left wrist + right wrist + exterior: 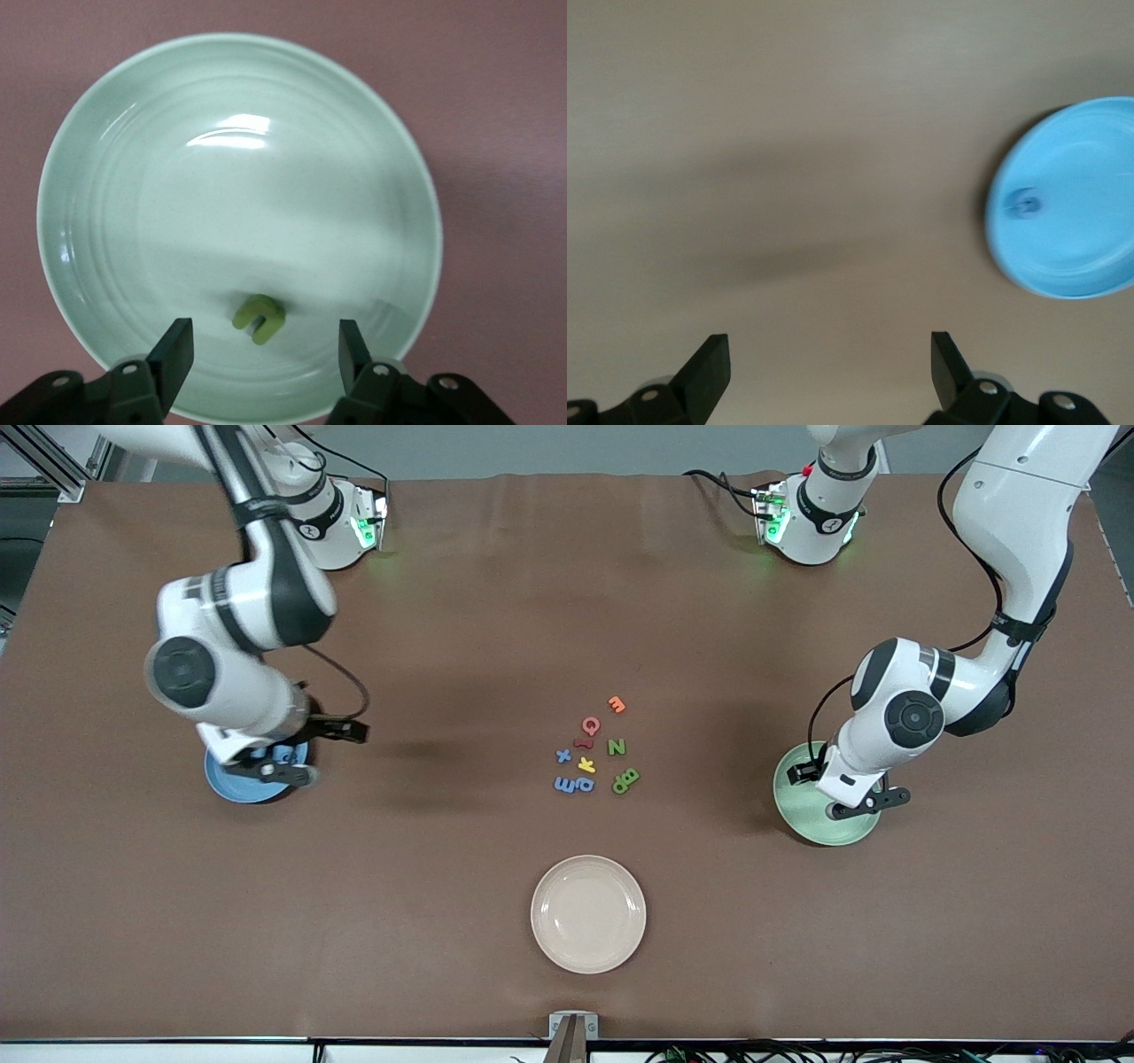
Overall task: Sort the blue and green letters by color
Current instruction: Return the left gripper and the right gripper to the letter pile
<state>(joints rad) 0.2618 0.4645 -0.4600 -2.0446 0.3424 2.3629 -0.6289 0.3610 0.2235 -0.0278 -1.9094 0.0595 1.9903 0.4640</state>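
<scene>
I have the left hand (266,350) over the green plate (802,812) at the left arm's end of the worktop (496,602), fingers (175,347) spread and gripping nothing. One green letter (259,318) lies in that plate, between the fingertips in the left wrist view and apart from both.

My right hand (830,359) is over the worktop just beside the blue plate (232,783) at the right arm's end, released and empty. A small blue shape (1026,203) sits in that plate; I cannot tell which letter it is.

The rest cluster mid-worktop. Taking the yellow letter (586,764) as the dial's centre: green Z (617,747) at two o'clock, green B (625,780) at four, blue pair (574,784) at seven, blue X (563,755) at ten, red letters (588,731) at twelve, orange letter (617,705) farther up at one. A cream plate (588,913) lies at six, well apart.
</scene>
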